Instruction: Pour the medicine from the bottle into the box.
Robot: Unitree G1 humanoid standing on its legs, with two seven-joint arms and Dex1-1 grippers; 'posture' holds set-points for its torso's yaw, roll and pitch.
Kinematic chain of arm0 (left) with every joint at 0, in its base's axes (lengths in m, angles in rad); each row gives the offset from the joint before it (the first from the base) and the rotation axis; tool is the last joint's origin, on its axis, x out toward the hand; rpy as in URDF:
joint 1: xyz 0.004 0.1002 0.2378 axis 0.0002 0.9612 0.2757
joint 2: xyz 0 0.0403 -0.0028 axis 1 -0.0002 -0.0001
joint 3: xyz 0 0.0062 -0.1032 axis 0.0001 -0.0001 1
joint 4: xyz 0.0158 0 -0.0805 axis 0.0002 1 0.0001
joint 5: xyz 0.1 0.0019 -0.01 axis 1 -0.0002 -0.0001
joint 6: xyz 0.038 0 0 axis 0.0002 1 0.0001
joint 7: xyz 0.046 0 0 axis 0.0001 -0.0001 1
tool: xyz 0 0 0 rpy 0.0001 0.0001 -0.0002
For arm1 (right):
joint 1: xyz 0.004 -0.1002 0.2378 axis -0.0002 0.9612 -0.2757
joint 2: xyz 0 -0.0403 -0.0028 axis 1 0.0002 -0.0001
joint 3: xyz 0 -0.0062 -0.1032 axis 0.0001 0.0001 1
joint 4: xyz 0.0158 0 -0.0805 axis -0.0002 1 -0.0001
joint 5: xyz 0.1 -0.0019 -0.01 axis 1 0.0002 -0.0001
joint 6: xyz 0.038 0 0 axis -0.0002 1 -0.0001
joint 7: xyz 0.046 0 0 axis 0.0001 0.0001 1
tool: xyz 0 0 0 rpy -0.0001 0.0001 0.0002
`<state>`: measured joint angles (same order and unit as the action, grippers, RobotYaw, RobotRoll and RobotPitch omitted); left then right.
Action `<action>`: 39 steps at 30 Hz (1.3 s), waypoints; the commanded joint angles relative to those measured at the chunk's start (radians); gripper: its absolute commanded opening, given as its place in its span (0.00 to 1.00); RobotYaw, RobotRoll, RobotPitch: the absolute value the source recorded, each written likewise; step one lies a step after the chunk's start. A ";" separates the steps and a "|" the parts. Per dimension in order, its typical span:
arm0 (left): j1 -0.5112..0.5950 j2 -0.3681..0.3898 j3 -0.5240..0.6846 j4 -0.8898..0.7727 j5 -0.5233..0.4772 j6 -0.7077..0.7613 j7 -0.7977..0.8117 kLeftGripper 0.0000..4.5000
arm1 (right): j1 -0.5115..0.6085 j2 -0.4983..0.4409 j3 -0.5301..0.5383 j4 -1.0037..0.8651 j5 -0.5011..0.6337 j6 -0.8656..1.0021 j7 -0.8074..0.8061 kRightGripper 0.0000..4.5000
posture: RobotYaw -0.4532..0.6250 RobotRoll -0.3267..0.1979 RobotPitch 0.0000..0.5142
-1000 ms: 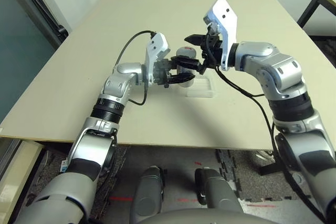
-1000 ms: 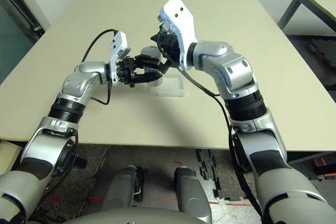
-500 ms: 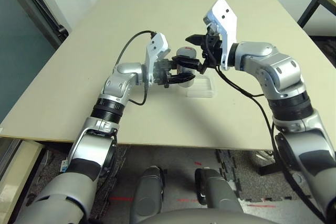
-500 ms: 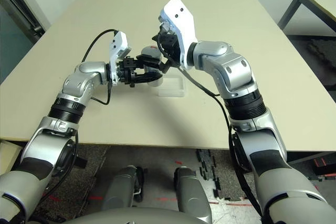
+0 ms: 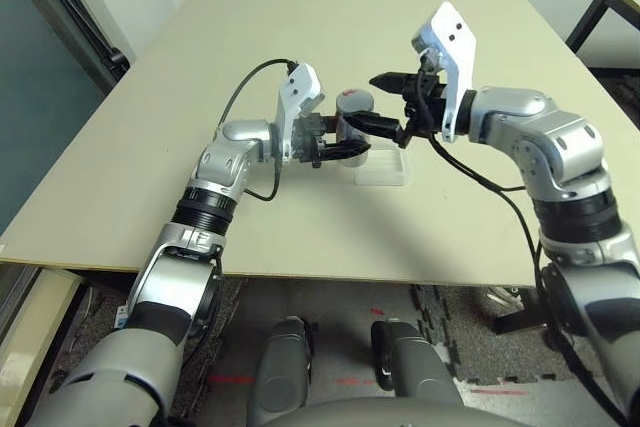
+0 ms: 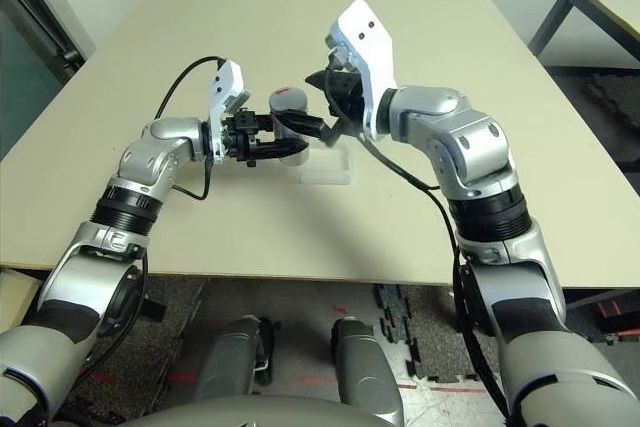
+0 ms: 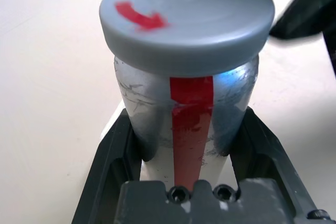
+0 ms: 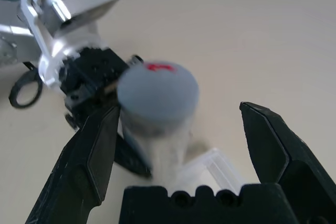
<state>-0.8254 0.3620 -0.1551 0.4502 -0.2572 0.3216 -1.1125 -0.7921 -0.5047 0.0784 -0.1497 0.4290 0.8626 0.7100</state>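
Both black fingers [image 7: 113,166] around bottle [image 7: 189,108], lower part hidden.

Lab: bare test table [image 5: 300,27]

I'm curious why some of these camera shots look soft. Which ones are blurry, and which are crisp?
Right wrist view: the bottle and the left gripper holding it look smeared. Left wrist view: the red stripe and scratches are crisp, the cap slightly soft. Head views: evenly lit, sharp, without harsh glare.
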 commanded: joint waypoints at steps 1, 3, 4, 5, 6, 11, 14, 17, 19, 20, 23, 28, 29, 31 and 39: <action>-0.004 0.003 0.002 -0.001 0.003 0.001 -0.014 0.55 | 0.015 -0.016 -0.041 -0.025 0.011 0.025 -0.022 1.00 | 0.41 0.62 0.19; -0.004 0.005 0.002 -0.001 0.003 0.001 -0.014 0.55 | 0.018 -0.021 -0.051 -0.031 0.013 0.031 -0.028 1.00 | 0.41 0.62 0.18; -0.004 0.005 0.002 -0.001 0.003 0.001 -0.014 0.55 | 0.019 -0.024 -0.056 -0.032 0.014 0.034 -0.030 1.00 | 0.41 0.62 0.18; -0.004 0.006 0.003 0.000 0.003 0.001 -0.014 0.55 | 0.019 -0.027 -0.061 -0.032 0.013 0.034 -0.032 1.00 | 0.40 0.62 0.18; -0.004 0.007 0.003 0.001 0.003 0.000 -0.015 0.55 | 0.021 -0.030 -0.064 -0.031 0.012 0.034 -0.033 1.00 | 0.40 0.62 0.18; -0.006 0.008 0.003 0.004 0.004 -0.001 -0.016 0.55 | 0.039 -0.048 -0.068 -0.038 0.018 0.042 -0.025 1.00 | 0.40 0.62 0.17; -0.007 0.010 0.002 0.009 0.006 -0.003 -0.017 0.55 | 0.061 -0.072 -0.058 -0.064 0.035 0.067 0.000 1.00 | 0.40 0.62 0.17; -0.004 0.012 0.000 0.005 0.008 -0.001 -0.016 0.55 | 0.068 -0.073 -0.064 -0.105 0.086 0.106 0.024 1.00 | 0.40 0.62 0.17; -0.004 0.012 -0.002 0.001 0.007 0.001 -0.016 0.55 | 0.054 -0.056 -0.068 -0.112 0.107 0.117 0.021 1.00 | 0.41 0.62 0.17; -0.005 0.012 -0.002 0.001 0.007 0.002 -0.015 0.55 | 0.047 -0.049 -0.067 -0.112 0.115 0.120 0.018 1.00 | 0.41 0.62 0.17; -0.009 0.009 -0.004 0.001 0.008 0.003 -0.015 0.55 | 0.025 -0.032 -0.048 -0.099 0.121 0.113 0.018 1.00 | 0.41 0.62 0.17; -0.014 0.003 -0.005 0.002 0.009 0.002 -0.012 0.55 | -0.016 0.007 -0.012 -0.046 0.098 0.074 0.023 1.00 | 0.41 0.62 0.17; -0.014 0.002 -0.006 0.001 0.009 0.003 -0.012 0.55 | -0.023 0.014 -0.004 -0.031 0.090 0.063 0.025 1.00 | 0.42 0.62 0.17; -0.012 0.001 -0.006 -0.002 0.009 0.003 -0.012 0.55 | -0.033 0.024 0.008 -0.009 0.081 0.044 0.028 1.00 | 0.42 0.62 0.17; -0.008 -0.004 -0.008 -0.011 0.008 0.005 -0.010 0.55 | -0.071 0.076 0.060 0.077 0.044 -0.023 0.054 1.00 | 0.43 0.62 0.17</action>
<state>-0.8255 0.3581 -0.1580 0.4488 -0.2566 0.3217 -1.1169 -0.8518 -0.4316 0.1172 -0.0875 0.4863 0.8575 0.7543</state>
